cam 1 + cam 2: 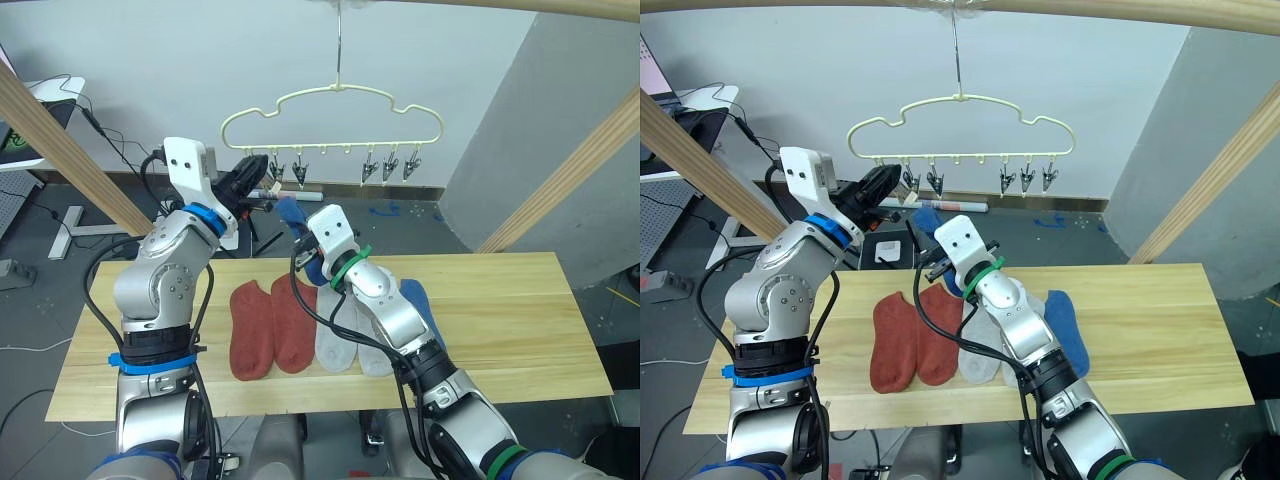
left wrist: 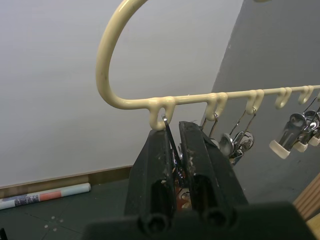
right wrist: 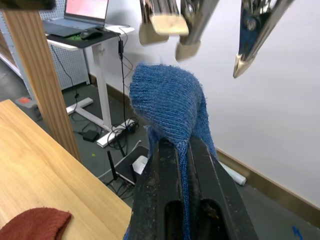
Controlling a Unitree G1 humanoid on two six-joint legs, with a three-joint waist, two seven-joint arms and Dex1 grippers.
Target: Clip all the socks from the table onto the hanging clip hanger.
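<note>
Right wrist view shows the right gripper (image 3: 182, 165) with jaws clamped on a blue sock (image 3: 170, 107), raised just under the clips of the clip hanger (image 1: 332, 100); the sock's lower part is hidden behind the jaws. The left gripper (image 2: 176, 150) has its jaws closed on the hanger's end clip (image 2: 170, 145), mostly hidden between them. Five socks lie mid-counter (image 1: 520, 300): two rust-red (image 1: 270, 325), two grey (image 1: 345, 345) partly behind the right arm, one blue (image 1: 1065, 325).
</note>
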